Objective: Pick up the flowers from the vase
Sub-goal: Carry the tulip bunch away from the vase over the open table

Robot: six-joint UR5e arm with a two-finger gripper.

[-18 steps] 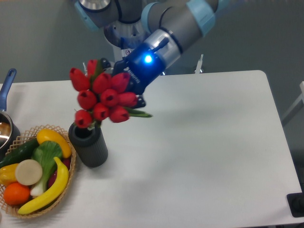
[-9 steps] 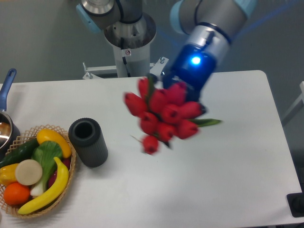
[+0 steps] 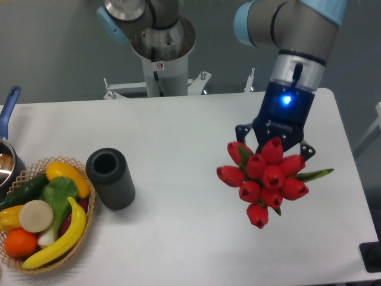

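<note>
Flowers (image 3: 265, 180) up in the air over the right half of the table (image 3: 178, 131), well apart from the vase (image 3: 111, 179), red buds bunched tight and pointing toward the camera, one green leaf sticking out to the right. Gripper (image 3: 275, 145) right behind the bunch, pinching it, black fingers showing on either side of the top buds, stems hidden behind the blooms. Blue light glowing on the wrist just above, grey arm running up and out of the top edge. Vase standing upright at the left of the table, dark grey, ribbed, round mouth open and holding nothing. Just beside it on the left, wicker basket (image 3: 83, 220) heaped with produce: yellow banana (image 3: 62, 235) along the near rim, orange (image 3: 21, 242) at the bottom left, a green cucumber and a leafy green piece further in. Saucepan (image 3: 7, 156) with a blue handle at the far left edge, partly cut off. Robot base column (image 3: 159, 56) behind the table at the back centre
</note>
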